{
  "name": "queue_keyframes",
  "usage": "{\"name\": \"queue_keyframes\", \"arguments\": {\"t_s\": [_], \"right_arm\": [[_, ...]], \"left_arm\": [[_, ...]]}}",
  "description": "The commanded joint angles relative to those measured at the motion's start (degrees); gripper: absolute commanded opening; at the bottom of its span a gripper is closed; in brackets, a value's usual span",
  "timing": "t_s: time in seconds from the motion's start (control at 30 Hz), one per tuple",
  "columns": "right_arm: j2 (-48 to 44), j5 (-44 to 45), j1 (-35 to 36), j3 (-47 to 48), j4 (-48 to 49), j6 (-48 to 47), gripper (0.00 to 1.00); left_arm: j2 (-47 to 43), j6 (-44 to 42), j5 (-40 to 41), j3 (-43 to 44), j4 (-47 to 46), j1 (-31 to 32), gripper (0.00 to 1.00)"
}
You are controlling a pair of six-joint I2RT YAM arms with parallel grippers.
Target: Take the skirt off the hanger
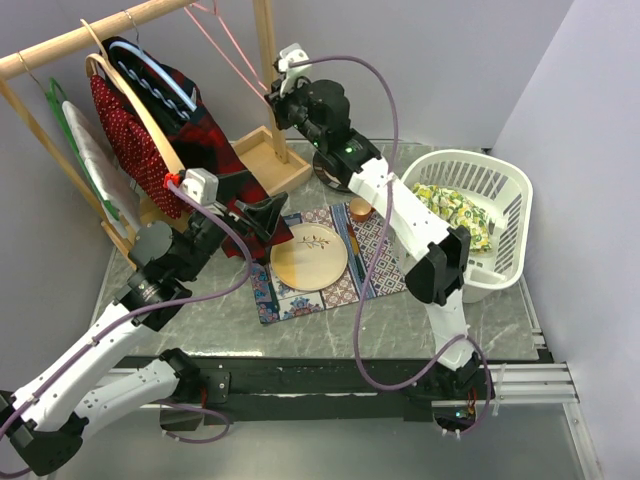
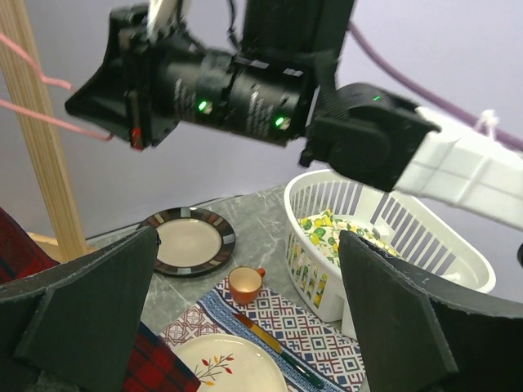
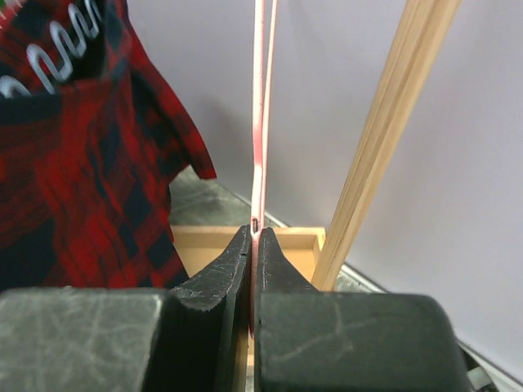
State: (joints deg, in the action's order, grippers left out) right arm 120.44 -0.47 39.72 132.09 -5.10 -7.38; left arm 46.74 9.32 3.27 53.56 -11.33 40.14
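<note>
Right end effector is clamped shut on the thin pink wire hanger. Left end effector gapes open beside the red-and-black plaid shirt, which hangs far left — a hard tug could tip the wooden rack.

Bright even light, soft shadows, top view sharp — wrist views' near foreground slightly blurred

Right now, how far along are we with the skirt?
Done: the right gripper has its jaws shut on the pink hanger. In hand: the left gripper, open, holds nothing beside the plaid shirt. Left: nothing to pull free, the skirt lies in the white basket.
</note>
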Motion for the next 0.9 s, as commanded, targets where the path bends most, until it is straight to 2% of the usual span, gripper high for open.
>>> {"name": "queue_keyframes", "arguments": {"t_s": [0.0, 0.33, 0.47, 0.5, 0.67, 0.8, 0.87], "right_arm": [[1.4, 0.4, -0.6, 2.4, 3.8, 0.6, 0.00], [-0.8, 3.4, -2.9, -2.1, 3.7, 5.2, 0.01], [-4.5, 5.7, -4.1, -7.4, 3.8, 7.3, 0.11], [-6.1, 5.6, -4.7, -8.3, 4.0, 7.3, 0.22], [-11.4, 3.3, -5.3, -13.9, 4.2, 9.1, 0.59], [-14.4, -0.8, -5.2, -12.6, -4.2, 9.7, 0.79], [-18.0, -0.8, -5.2, -16.5, -5.4, 11.1, 0.87]], "left_arm": [[0.2, 0.0, -0.7, 0.5, -1.4, -0.2, 0.97], [1.2, -0.1, 0.7, 0.7, -1.1, -0.5, 0.97], [2.6, 0.1, 3.0, 1.5, 0.0, -0.7, 0.97], [2.7, 0.2, 3.5, 1.4, -0.1, -0.8, 0.97], [2.6, 0.4, 6.0, 0.8, -0.7, -1.1, 0.97], [4.1, 0.1, 8.9, 2.5, 2.2, -1.5, 0.97], [7.2, -0.8, 9.1, 6.0, 5.4, -1.8, 0.97]]}}
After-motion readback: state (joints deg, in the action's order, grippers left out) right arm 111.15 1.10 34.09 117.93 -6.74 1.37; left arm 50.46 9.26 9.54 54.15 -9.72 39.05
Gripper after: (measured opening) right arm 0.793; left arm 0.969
